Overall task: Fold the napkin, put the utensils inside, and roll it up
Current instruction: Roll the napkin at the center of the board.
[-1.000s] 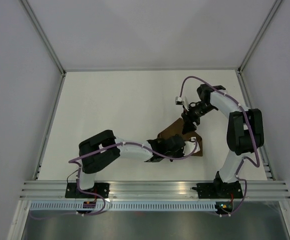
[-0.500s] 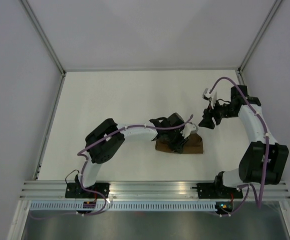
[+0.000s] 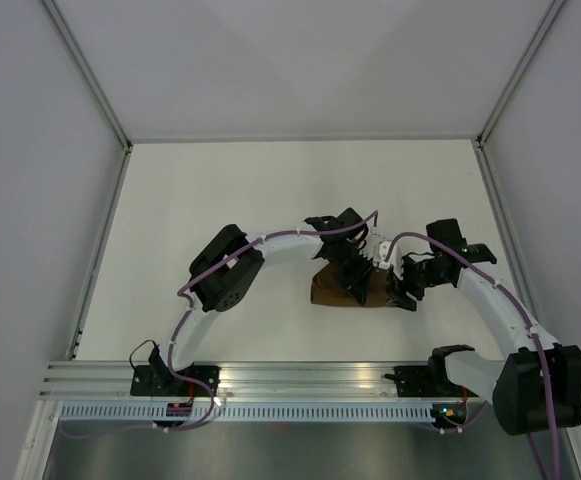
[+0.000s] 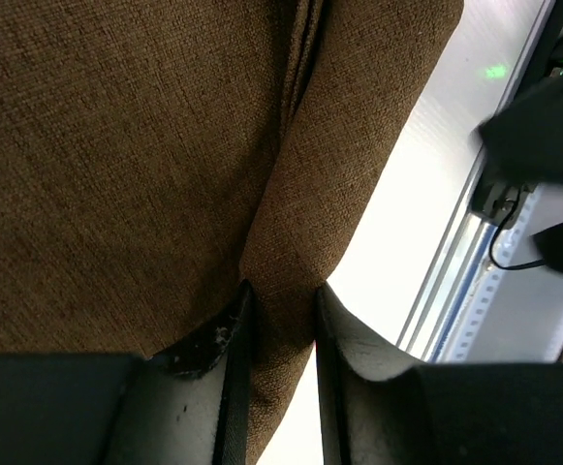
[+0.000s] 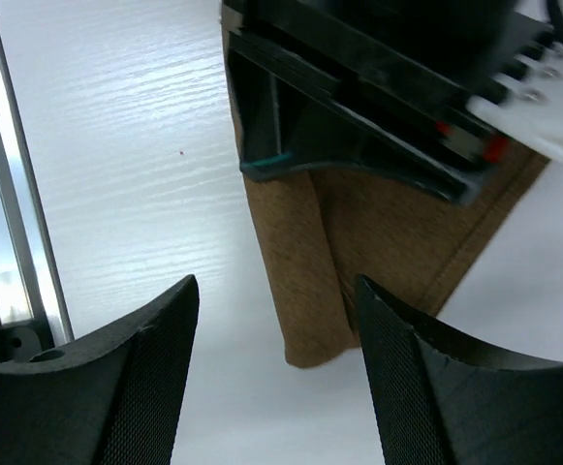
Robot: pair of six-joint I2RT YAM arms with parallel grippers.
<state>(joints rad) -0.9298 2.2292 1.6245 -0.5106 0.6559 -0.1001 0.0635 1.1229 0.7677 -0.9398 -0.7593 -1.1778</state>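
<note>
Near the middle of the surface [image 3: 220,200], the napkin [image 3: 328,292] lies partly folded, the left pincer [image 4: 279,320] clenched on its rolled edge, and the right pincer [image 5: 273,291], spread wide, has just swung in beside its right end, so rolling looks only partly done, knife unseen.

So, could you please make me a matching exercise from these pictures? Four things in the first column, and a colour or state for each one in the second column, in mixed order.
Column one:
1. left tool
2. right tool
3. napkin
4. table

Column two:
A. white
B. open, holding nothing
C. brown, only partly folded
D. shut on a fold of cloth

Right pairs: 1-D, 2-B, 3-C, 4-A.
</note>
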